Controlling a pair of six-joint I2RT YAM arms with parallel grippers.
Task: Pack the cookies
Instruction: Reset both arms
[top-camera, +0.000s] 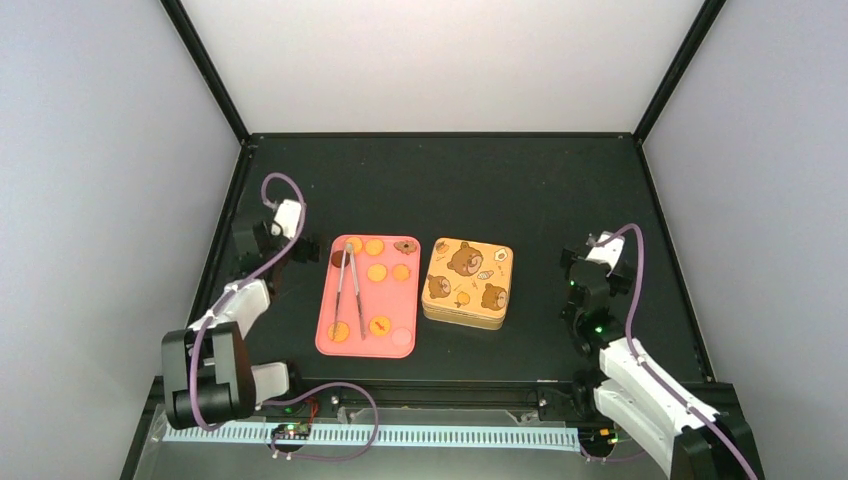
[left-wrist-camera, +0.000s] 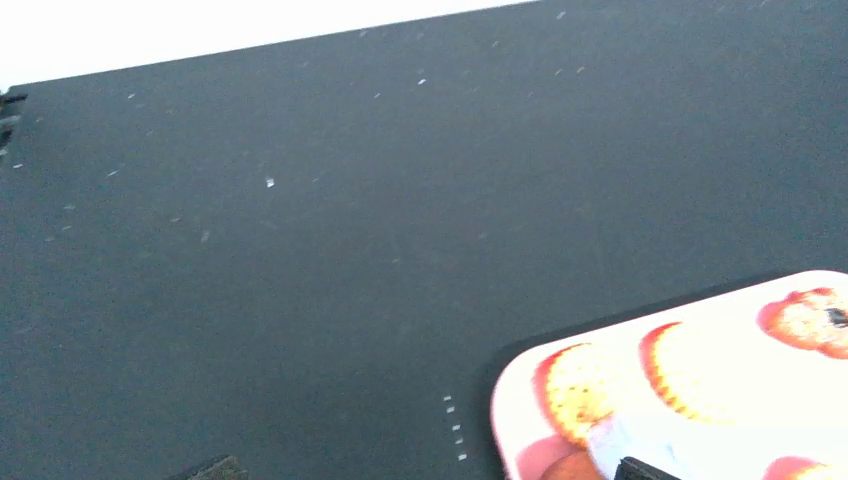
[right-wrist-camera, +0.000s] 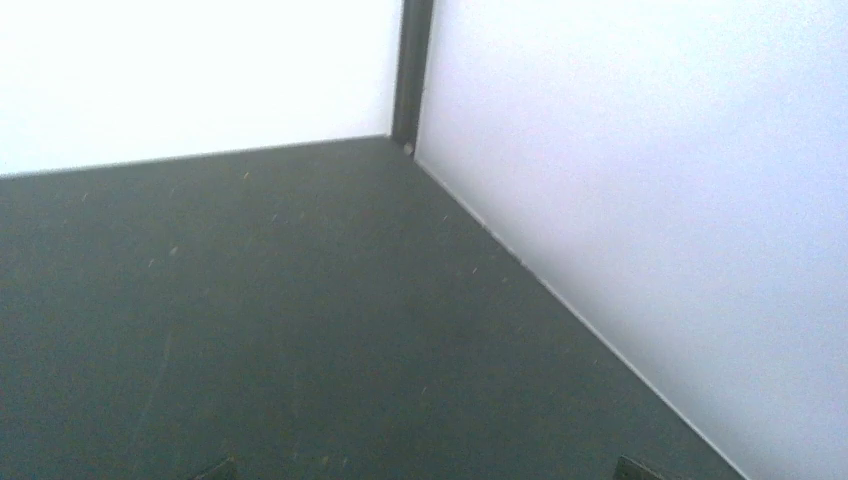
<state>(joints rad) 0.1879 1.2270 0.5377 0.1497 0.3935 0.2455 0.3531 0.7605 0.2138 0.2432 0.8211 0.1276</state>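
Both arms are just parked with elbows bent. The left arm (top-camera: 215, 340) comes up from 7 o'clock and the left gripper (top-camera: 290, 238) sits around 9 o'clock, fingers (left-wrist-camera: 215, 468) spread wide. The right arm (top-camera: 640, 385) comes up from 5 o'clock, with the right gripper (top-camera: 590, 260) near 3 o'clock, aimed about 1 o'clock. It's wide open too and holding nothing.

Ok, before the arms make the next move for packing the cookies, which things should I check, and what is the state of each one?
1. The tin is open: not ok; it is closed.
2. The cookies lie on the pink tray: ok.
3. The tongs are free: ok; they lie on the tray, in no gripper.
4. The left gripper is open and empty: ok.
5. The right gripper is open and empty: ok.
6. There is room inside the tin: cannot tell.
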